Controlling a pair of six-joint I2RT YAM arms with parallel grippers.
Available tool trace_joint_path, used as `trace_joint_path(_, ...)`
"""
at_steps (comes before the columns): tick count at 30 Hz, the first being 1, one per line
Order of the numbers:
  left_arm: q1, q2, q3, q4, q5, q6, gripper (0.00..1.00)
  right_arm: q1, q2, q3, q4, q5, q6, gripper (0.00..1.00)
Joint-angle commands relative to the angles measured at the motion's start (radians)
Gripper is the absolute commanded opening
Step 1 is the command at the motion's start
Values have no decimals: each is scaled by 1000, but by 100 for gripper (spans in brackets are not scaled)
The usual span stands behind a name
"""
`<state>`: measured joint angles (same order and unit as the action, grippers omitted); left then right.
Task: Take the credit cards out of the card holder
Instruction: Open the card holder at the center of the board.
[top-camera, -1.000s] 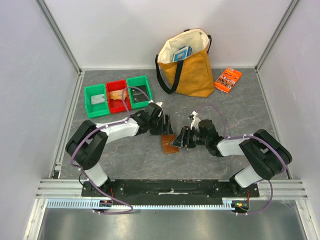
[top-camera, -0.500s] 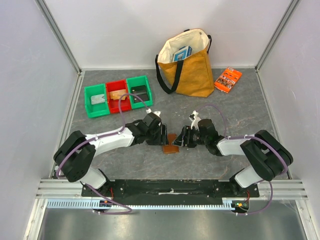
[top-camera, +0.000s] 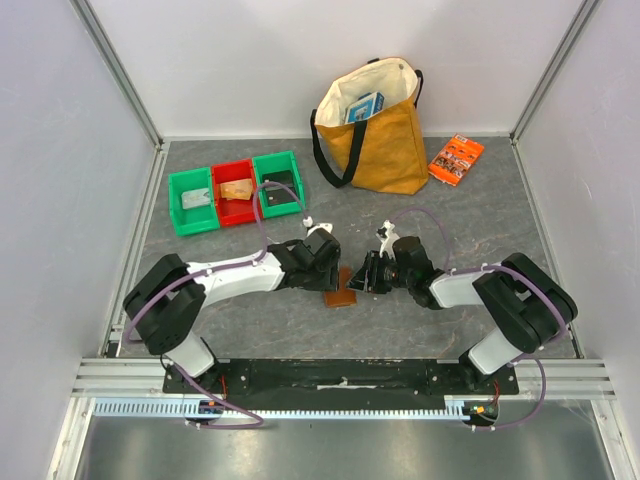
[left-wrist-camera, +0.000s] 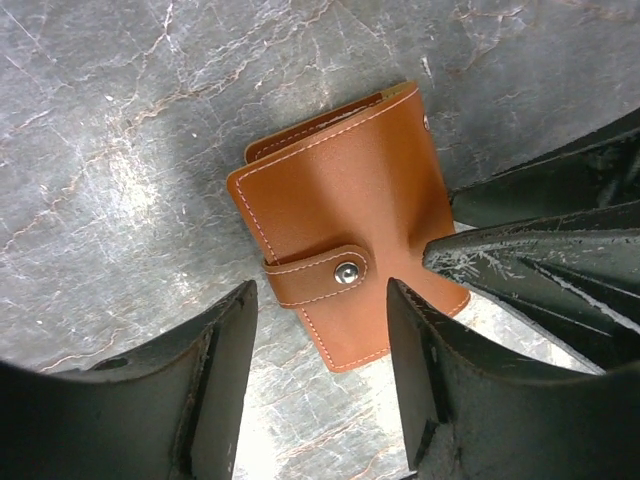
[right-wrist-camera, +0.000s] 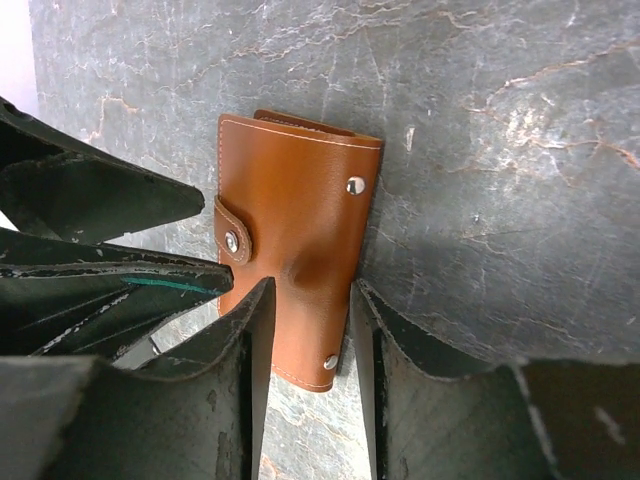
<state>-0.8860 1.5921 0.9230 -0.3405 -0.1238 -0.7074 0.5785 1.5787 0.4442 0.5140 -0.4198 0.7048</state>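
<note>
Card holder (left-wrist-camera: 345, 215): brown leather-like bifold, stitched edges, closed, strap tab (left-wrist-camera: 320, 275) snapped down over the cover. It lies flat on the grey veined table (top-camera: 480, 225), centre front, between the two arms; its contents are hidden.

Right gripper (right-wrist-camera: 312, 290): fingers drawn in on one end of the holder, pinching it. One fingertip presses into the cover, which is dimpled there.

Left gripper (left-wrist-camera: 320, 300): fingers spread, straddling the tab edge on the opposite side, with one fingertip against the holder beside the tab.

Bins (top-camera: 235, 193): a row of three, green, red, green, at rear left, well apart from the holder.

Tote bag (top-camera: 385, 140): mustard with black handles, standing at rear centre.

Orange packet (top-camera: 456, 158): lies just right of the bag.
</note>
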Motion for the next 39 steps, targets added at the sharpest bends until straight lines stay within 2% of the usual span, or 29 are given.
trace_joint_path(1, -13, 31, 71, -60, -83, 19, 59, 4, 29, -9, -136, 82, -47, 42)
trace_joint_path(3, -14, 48, 92, -77, -92, 25, 55, 6, 26, -2, -161, 91, -54, 36)
trace_joint_path(6, -18, 58, 111, -91, -99, 28, 54, 7, 17, 1, -196, 113, -71, 34)
trace_joint_path(9, -22, 68, 123, -91, -93, 26, 53, 11, 17, 1, -212, 127, -77, 28)
trace_joint_path(14, -30, 101, 155, -103, -73, 32, 52, 23, 21, 5, -224, 142, -79, 27)
trace_joint_path(18, -34, 127, 178, -140, -80, 31, 45, 30, 17, 5, -235, 165, -80, 27)
trace_joint_path(31, -102, 229, 255, -288, -186, 31, 44, 44, 21, 13, -252, 193, -74, 27)
trace_joint_path(35, -117, 243, 263, -307, -201, 29, 32, 46, 24, 11, -252, 200, -71, 27)
trace_joint_path(39, -120, 230, 269, -307, -209, 29, 10, 46, 27, 10, -253, 204, -68, 27)
